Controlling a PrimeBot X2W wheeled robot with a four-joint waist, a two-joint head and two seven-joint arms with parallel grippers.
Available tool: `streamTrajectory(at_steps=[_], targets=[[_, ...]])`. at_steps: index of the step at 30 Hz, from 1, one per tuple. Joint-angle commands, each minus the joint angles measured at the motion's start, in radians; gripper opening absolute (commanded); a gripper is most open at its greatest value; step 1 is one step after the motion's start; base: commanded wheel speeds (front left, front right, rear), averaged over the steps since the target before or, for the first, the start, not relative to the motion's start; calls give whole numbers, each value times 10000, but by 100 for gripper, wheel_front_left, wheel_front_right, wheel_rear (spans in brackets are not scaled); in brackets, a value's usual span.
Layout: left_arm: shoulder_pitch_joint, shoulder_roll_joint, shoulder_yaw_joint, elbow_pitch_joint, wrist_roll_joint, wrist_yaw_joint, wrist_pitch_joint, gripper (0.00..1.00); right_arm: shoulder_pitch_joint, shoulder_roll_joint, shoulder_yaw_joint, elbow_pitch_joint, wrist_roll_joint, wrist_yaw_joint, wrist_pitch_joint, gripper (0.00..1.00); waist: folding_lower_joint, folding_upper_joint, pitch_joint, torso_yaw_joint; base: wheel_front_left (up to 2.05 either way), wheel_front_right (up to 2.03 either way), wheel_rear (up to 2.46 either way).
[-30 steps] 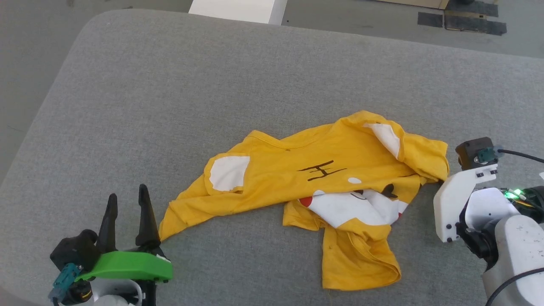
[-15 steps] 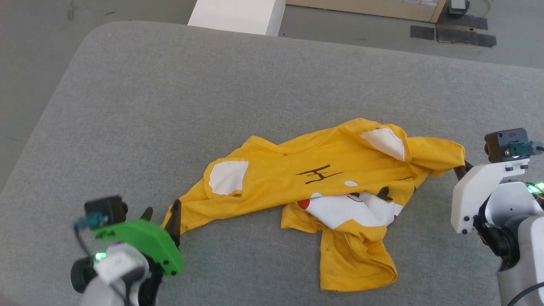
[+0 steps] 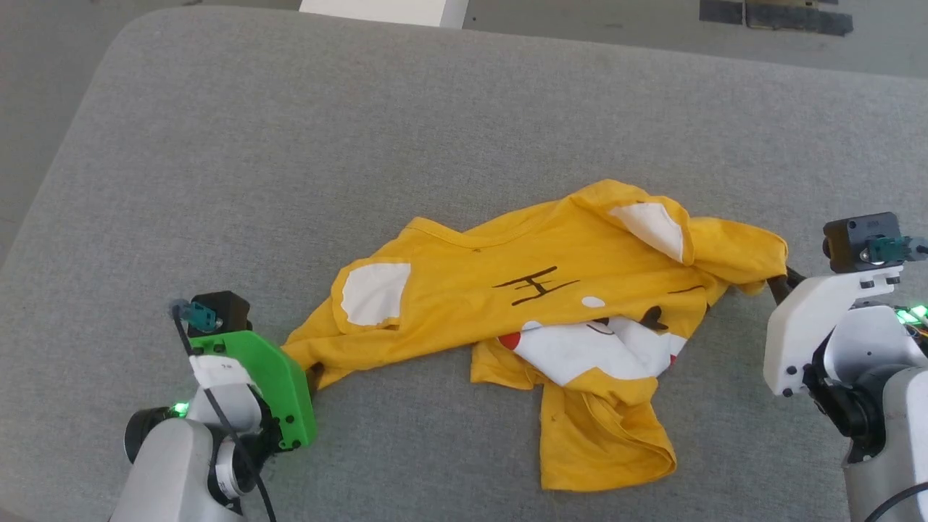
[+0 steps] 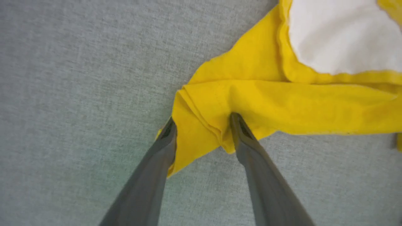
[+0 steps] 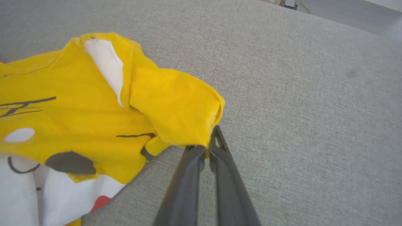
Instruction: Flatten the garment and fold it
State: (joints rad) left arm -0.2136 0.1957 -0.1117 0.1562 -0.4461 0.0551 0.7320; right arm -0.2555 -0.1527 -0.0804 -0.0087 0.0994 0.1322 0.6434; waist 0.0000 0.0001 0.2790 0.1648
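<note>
Looks to me like a lab bay: grey fabric-topped table [image 3: 449,116]; bare grey floor [image 3: 36,109]; black tape patches [image 3: 776,18].

Rumpled yellow garment [image 3: 464,290] stretched between two arms on a grey surface [image 3: 290,145].

The shirt lies left to right, and its near part is bunched and folded over itself into a flap pointing at the robot. White patches, black stripes, a black spot and a red dot show on the cloth. The left jaws are mostly hidden under a green mount [image 3: 272,384] and meet the shirt's left corner; their grip cannot be told. The right jaws, ahead of a white mount [image 3: 801,326], touch the shirt's right end. Beyond the far edge are grey floor [image 3: 580,18] and a white box [image 3: 384,9].
</note>
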Motion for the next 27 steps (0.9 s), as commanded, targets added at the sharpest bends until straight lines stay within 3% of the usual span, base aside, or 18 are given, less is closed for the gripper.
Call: streamTrajectory(at_steps=[1, 13, 21, 27], targets=[[107, -252, -106, 333, -203, -29, -88, 0, -28, 8, -9, -87, 65, -15, -41, 0, 0, -1, 60, -46, 0, 0, 0], [355, -416, 1501, -1202, -917, 107, -2690, 0, -47, 157, -556, -81, 352, -15, -613, 0, 0, -1, -546, -131, 0, 0, 0], [1157, -659, 1929, -2494, -1367, 149, -3211, 0, 124, 383, -809, -340, 948, -15, -806, 0, 0, -1, -874, -256, 0, 0, 0], [-151, -520, 1973, -2924, -1872, -238, -3204, 0, -1048, 211, -730, -658, 2158, -15, -604, 0, 0, -1, -787, -341, 0, 0, 0]])
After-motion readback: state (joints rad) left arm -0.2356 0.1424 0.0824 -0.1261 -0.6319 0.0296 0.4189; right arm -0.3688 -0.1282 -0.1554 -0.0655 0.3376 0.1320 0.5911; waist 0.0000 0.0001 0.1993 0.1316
